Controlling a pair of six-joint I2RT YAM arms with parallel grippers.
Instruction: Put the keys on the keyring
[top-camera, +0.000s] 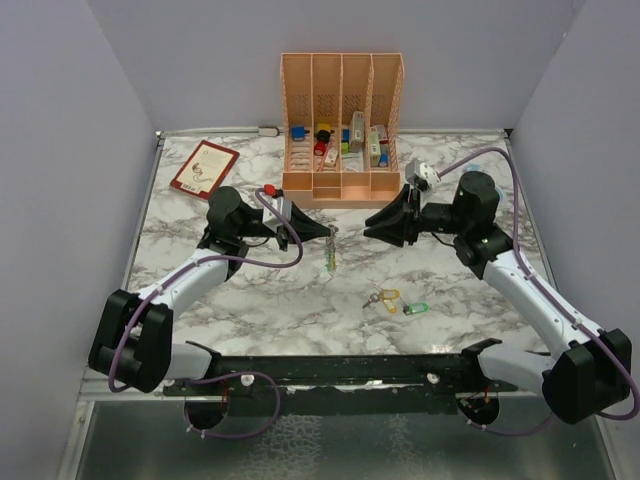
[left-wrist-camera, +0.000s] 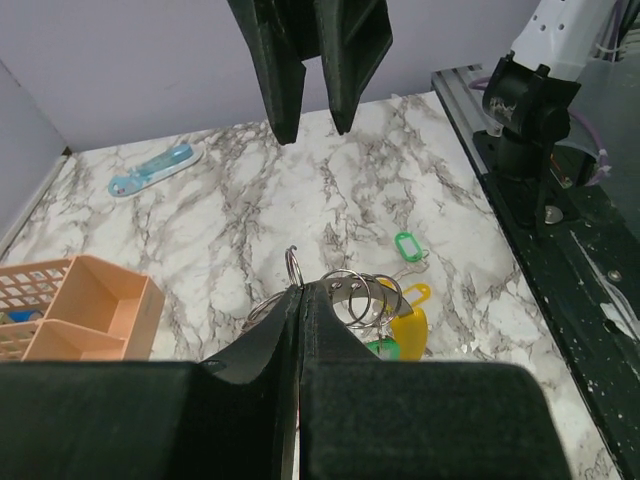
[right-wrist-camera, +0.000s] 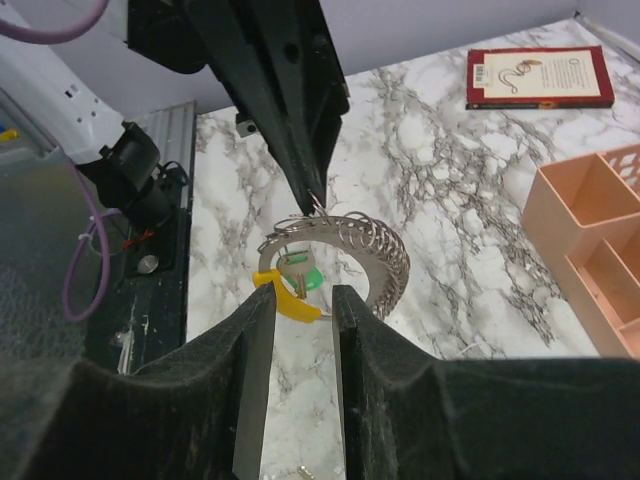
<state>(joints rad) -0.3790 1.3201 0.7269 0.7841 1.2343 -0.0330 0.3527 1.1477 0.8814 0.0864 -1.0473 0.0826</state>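
Shut tight on the keyring (right-wrist-camera: 352, 238) above the table (top-camera: 250, 300), the left gripper (top-camera: 327, 233) shows a yellow key (right-wrist-camera: 285, 296) and a green key (right-wrist-camera: 302, 276) already threaded, while the half-open, empty right gripper (top-camera: 368, 228) faces it and two more keys (top-camera: 386, 298) lie below.

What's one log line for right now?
left jaws: shut on keyring | right jaws: open facing keyring | other keys: on table
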